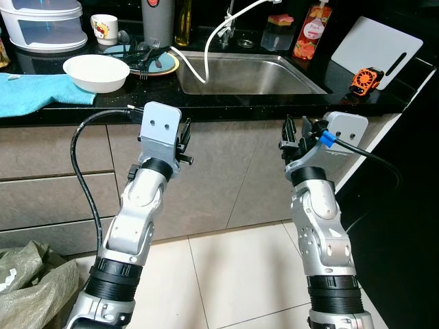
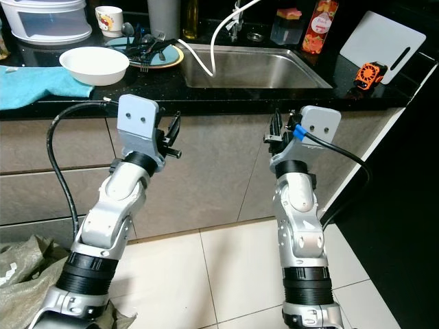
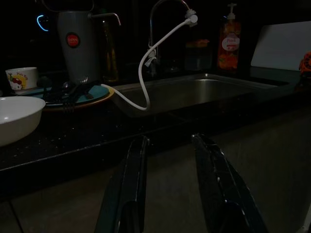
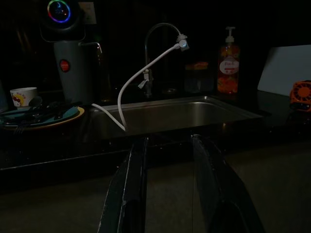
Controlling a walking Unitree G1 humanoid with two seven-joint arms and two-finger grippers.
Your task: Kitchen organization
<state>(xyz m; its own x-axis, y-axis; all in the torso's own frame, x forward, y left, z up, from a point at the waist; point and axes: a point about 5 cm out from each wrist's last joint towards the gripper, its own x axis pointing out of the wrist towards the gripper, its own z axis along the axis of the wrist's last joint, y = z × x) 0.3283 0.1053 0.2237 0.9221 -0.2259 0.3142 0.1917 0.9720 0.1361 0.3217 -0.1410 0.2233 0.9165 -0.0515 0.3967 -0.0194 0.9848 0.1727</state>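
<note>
Both arms are held raised before the cabinet fronts, in front of the black counter [image 1: 226,103]. The left gripper [image 3: 170,194] and the right gripper [image 4: 167,189] are each seen with fingers parted and nothing between them. A ring of coloured light [image 4: 59,9] is caught by the right wrist view. In the head views a white bowl [image 1: 96,72], a blue towel [image 1: 38,94], a plate of utensils [image 1: 151,62], the steel sink [image 1: 247,75] and a white hose [image 1: 212,38] are shown above a tiled floor [image 1: 226,274].
</note>
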